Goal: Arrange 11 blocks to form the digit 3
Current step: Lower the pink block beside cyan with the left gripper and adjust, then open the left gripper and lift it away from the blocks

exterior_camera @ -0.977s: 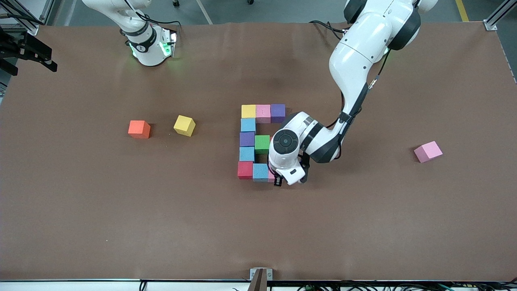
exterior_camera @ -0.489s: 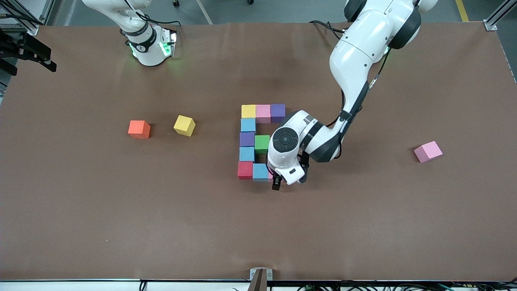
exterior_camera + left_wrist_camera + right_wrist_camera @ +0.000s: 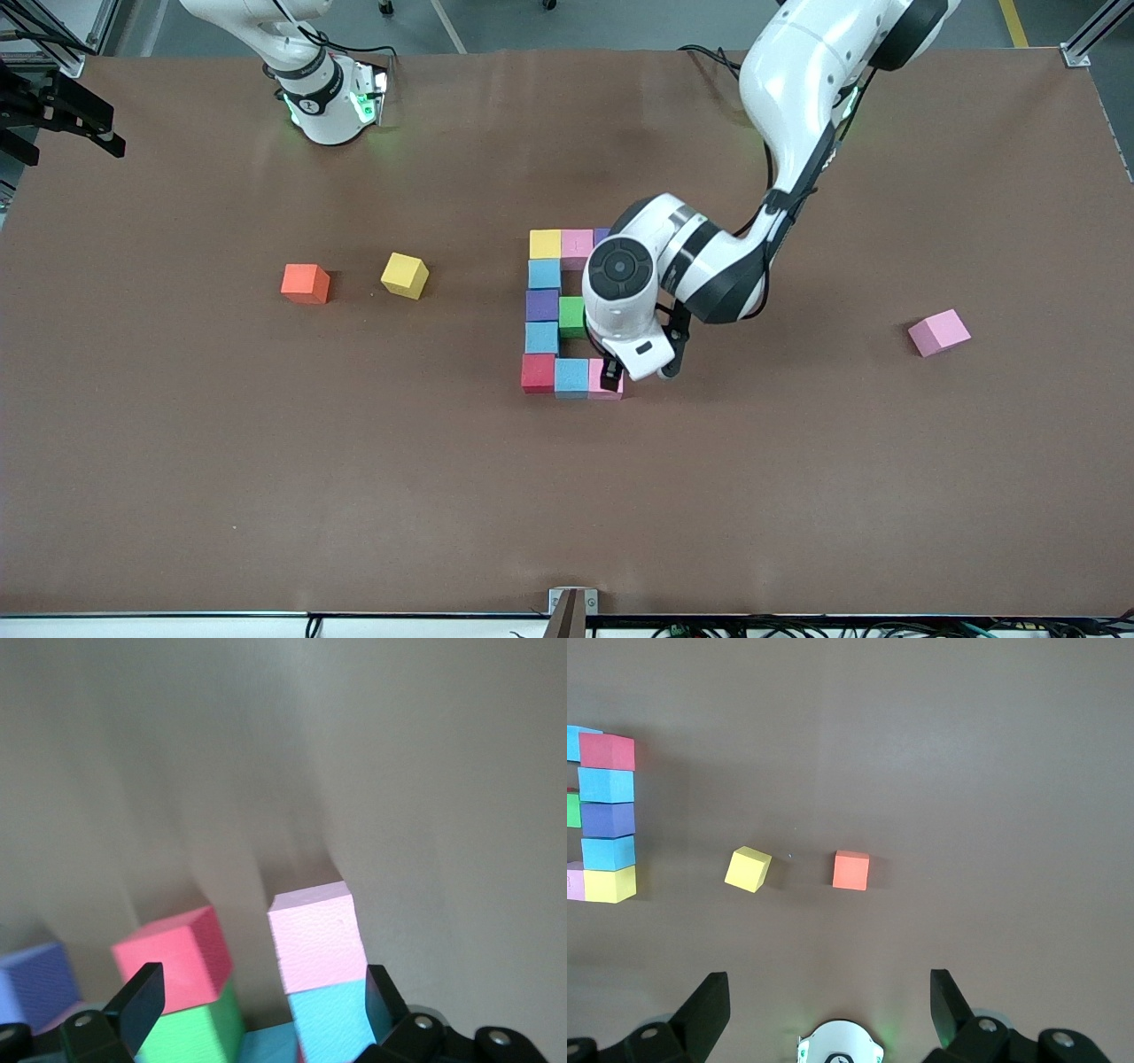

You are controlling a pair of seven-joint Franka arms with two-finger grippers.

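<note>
Foam blocks lie in a figure at mid-table: yellow (image 3: 546, 243), pink (image 3: 577, 243) and purple (image 3: 602, 236) in a row, then blue (image 3: 544, 273), purple (image 3: 542, 305), green (image 3: 572, 316), blue (image 3: 541, 338), red (image 3: 538, 373), blue (image 3: 571, 377) and a pink end block (image 3: 599, 383). My left gripper (image 3: 611, 374) hangs open well above that pink block (image 3: 314, 935), holding nothing. Its wrist view also shows a red block (image 3: 173, 952) beside the green one (image 3: 190, 1028); the arm hides it from the front. My right gripper (image 3: 826, 992) is open and empty, high over the right arm's end, waiting.
A loose yellow cube (image 3: 405, 275) and an orange cube (image 3: 306, 283) lie toward the right arm's end; both show in the right wrist view (image 3: 748, 869) (image 3: 850, 870). A loose pink cube (image 3: 939, 332) lies toward the left arm's end.
The left hand has lifted off the pink end block and drawn back toward the robots, leaving the block on the table beside the blue one. The right arm has not moved.
</note>
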